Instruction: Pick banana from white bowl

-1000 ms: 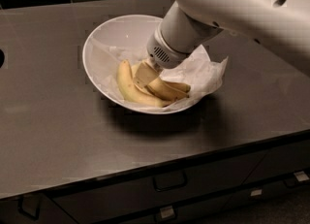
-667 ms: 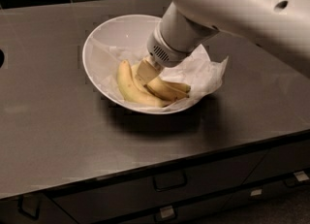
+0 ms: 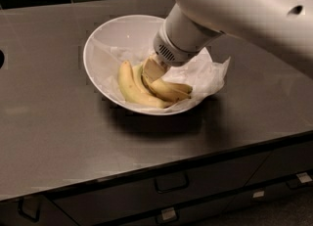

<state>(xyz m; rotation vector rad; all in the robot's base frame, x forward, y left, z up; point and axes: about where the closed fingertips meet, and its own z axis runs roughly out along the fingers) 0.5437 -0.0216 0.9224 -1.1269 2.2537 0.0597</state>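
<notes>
yellow banana (image 3: 164, 92) | in white bowl (image 3: 105, 49) | directly under jaws

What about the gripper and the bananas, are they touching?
Cannot tell: in the camera view the gripper overlaps the bananas in the white bowl, hiding any gap.

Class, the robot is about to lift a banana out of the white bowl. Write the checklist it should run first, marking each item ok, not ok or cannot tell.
1. Gripper is down inside the white bowl, at the bananas: ok.
2. Contact is with a single banana only: cannot tell, the arm hides it.
3. Bowl sits fully on the counter, back from the front edge: ok.
4. Crumpled paper is free of the gripper: cannot tell.
5. Bananas lie loose on the paper, not wedged under it: ok.
</notes>
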